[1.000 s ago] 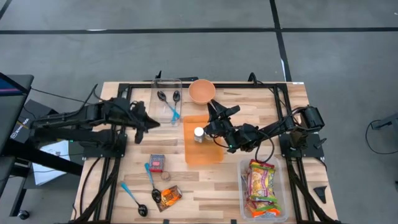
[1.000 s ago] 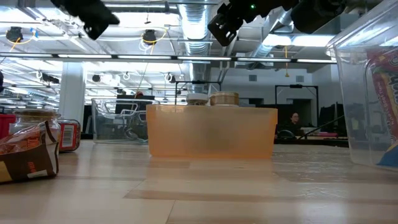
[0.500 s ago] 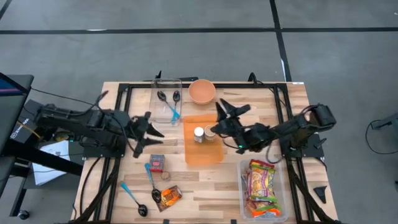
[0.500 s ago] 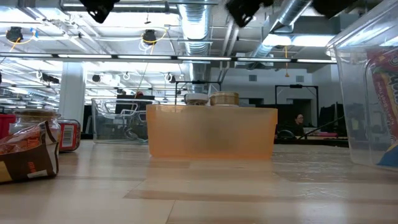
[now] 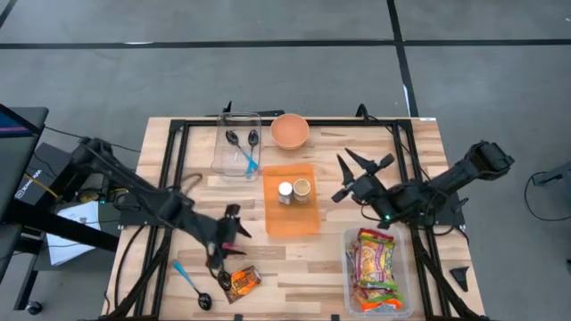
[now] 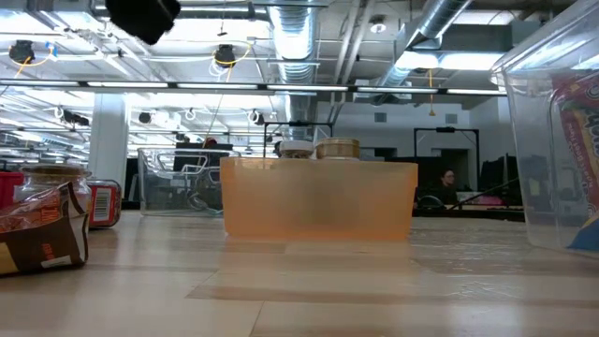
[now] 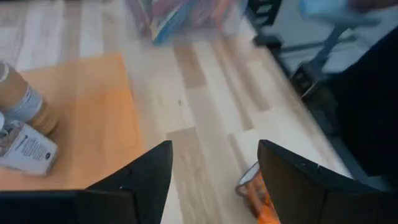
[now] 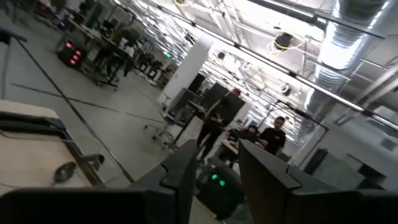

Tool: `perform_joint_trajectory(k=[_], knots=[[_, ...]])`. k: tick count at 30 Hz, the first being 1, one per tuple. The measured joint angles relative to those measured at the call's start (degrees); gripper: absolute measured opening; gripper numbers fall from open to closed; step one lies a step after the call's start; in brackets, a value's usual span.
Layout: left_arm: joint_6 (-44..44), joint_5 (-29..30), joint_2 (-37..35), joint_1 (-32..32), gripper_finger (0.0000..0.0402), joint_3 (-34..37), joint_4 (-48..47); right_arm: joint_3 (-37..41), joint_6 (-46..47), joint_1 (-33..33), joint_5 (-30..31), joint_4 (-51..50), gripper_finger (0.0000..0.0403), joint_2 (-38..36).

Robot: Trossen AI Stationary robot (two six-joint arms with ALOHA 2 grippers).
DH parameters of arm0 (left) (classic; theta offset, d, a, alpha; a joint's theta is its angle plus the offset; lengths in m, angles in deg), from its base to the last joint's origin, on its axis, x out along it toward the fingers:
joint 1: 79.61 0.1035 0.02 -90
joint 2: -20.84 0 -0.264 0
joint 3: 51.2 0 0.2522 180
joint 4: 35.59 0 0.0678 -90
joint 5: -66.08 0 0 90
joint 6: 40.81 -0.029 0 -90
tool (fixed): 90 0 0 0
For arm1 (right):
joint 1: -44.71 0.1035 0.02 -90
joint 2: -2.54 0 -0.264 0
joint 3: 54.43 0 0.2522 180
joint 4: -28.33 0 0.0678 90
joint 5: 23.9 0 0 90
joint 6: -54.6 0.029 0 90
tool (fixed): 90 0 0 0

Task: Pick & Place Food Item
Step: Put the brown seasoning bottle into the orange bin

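The left gripper [image 5: 228,234] hangs well above the counter [image 5: 303,267] with its jaws parted and nothing between them, over the red can [image 5: 224,234] and close to the orange packet [image 5: 244,282], which lies flat near the front edge beside two spoons [image 5: 220,267]. Which of these is the target cannot be told; the packet looks likeliest (the wrist view shows its orange corner just past the right-hand finger). Its long axis seems to run roughly along the counter's width, tilted a little, one end pointing toward a spoon's bowl. The risk from here: a descent slightly off line could clip the can or drag a spoon, and a flat, crinkly packet may slip out of a shallow pinch. The right gripper [image 5: 361,171], apparently part open and empty, is raised between the orange tray [image 5: 292,223] and the snack bin [image 5: 403,267], clear of both jars [image 5: 293,191].
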Motion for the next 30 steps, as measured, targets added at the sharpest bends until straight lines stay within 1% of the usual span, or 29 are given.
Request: perform_joint_trajectory(k=[5,9,14,19,23,30], knots=[[2.71,0.40,8.20,-1.80,0.0232,-2.87,-4.19,-0.02,-0.03,1.09,0.00,0.04,0.0115,0.25],[7.67,0.63,12.77,-1.81,0.0232,-3.30,-9.45,-0.02,-0.23,1.09,0.02,-0.02,0.0115,0.37],[12.91,0.66,16.62,-2.40,0.0232,-3.28,-15.88,-0.02,-0.31,1.09,0.02,-0.02,0.0115,0.36],[13.30,0.71,17.34,-3.42,0.0232,-3.41,-15.76,-0.02,-0.45,1.09,0.04,-0.04,0.0115,0.36],[14.91,-0.04,16.61,-4.06,0.0232,-3.22,-16.31,-0.02,-0.45,1.09,0.04,-0.04,0.0115,0.36],[14.78,-0.73,16.64,-4.50,0.0232,-3.19,-15.00,-0.02,-0.45,1.09,0.22,-0.04,0.0115,0.36]])
